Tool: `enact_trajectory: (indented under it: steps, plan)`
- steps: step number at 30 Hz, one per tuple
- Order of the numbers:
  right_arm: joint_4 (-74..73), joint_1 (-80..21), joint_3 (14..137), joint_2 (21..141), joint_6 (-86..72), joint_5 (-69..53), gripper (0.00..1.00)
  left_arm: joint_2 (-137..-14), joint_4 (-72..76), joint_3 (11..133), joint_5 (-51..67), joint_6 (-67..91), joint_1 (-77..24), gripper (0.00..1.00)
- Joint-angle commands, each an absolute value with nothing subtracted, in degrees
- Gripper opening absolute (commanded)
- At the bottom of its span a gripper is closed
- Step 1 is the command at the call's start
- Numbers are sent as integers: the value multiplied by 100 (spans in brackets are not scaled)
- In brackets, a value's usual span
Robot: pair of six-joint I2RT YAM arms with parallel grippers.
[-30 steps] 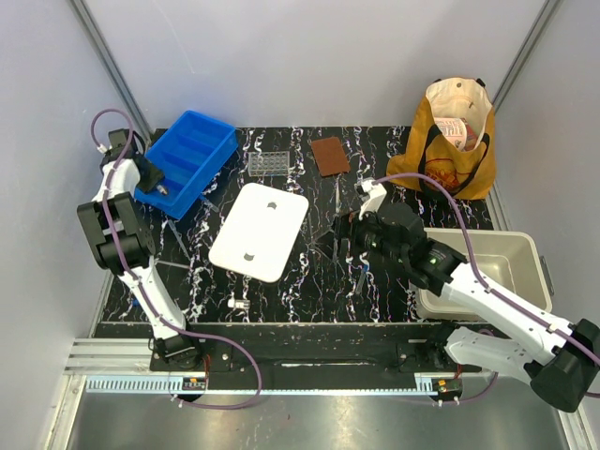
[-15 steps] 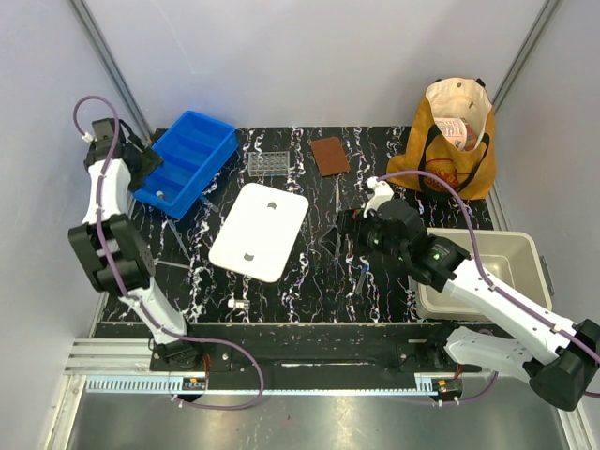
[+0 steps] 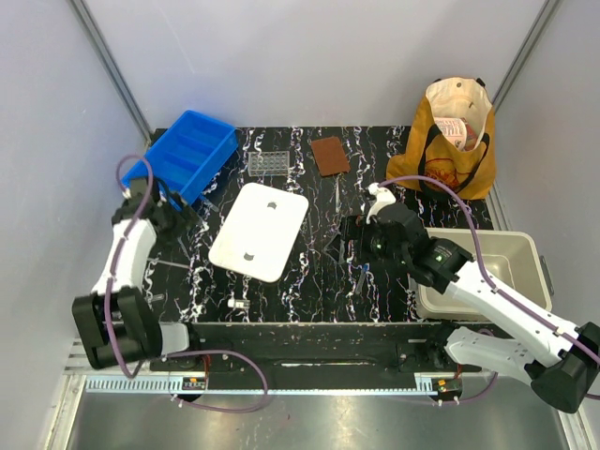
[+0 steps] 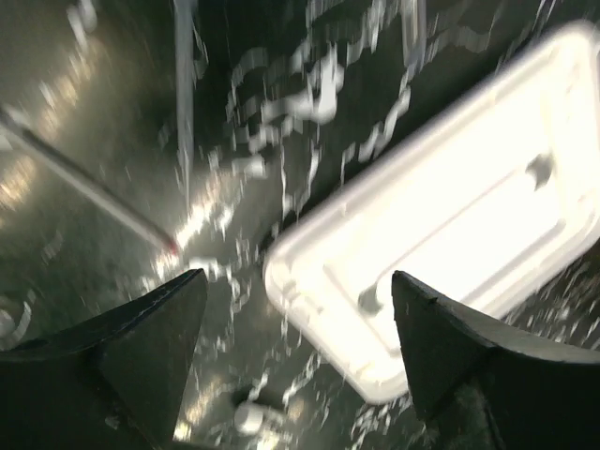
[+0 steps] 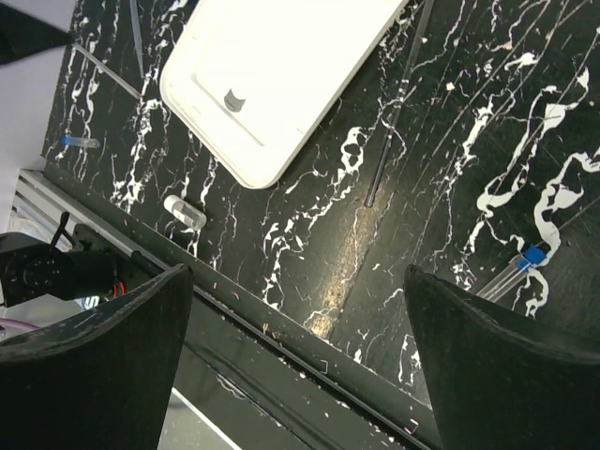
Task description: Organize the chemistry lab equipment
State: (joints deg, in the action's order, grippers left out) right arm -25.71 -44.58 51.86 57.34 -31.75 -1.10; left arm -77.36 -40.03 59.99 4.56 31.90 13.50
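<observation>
at the white lid's (image 3: 260,231) 9 o'clock, left jaws gape empty (right jaws too), so straddle the thin rod (image 4: 89,186) squarely before closing.

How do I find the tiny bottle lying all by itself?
Find the big white lid on the black table. Past its near edge, by the front edge, a small clear vial lies on its side. It is stubby; things nearby are long and thin.

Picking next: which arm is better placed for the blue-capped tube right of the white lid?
Right. The right gripper, open, hangs close by the tube, which shows in its wrist view; the left gripper is across the lid.
</observation>
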Motion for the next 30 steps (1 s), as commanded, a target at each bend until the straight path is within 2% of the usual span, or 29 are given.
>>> enact_trajectory:
  steps: [1,7,12,19,30]
  plan:
    - [-2725,-4483,5239,5687,-3137,-35,98,-6454,-4026,5057,931,3847,907,83]
    - [-2716,-4491,5159,5704,-3190,-26,98,-4661,-3788,3456,1037,5956,563,77]
    - [-2707,-4491,5142,5766,-3190,79,98,-3868,-3989,2989,660,7074,282,72]
    - [-2637,-4491,5115,5862,-3190,123,98,-3928,-4895,2944,53,8120,-192,70]
    - [-2452,-4483,5080,6082,-3243,97,97,-5369,-4896,2892,97,9034,-1343,62]
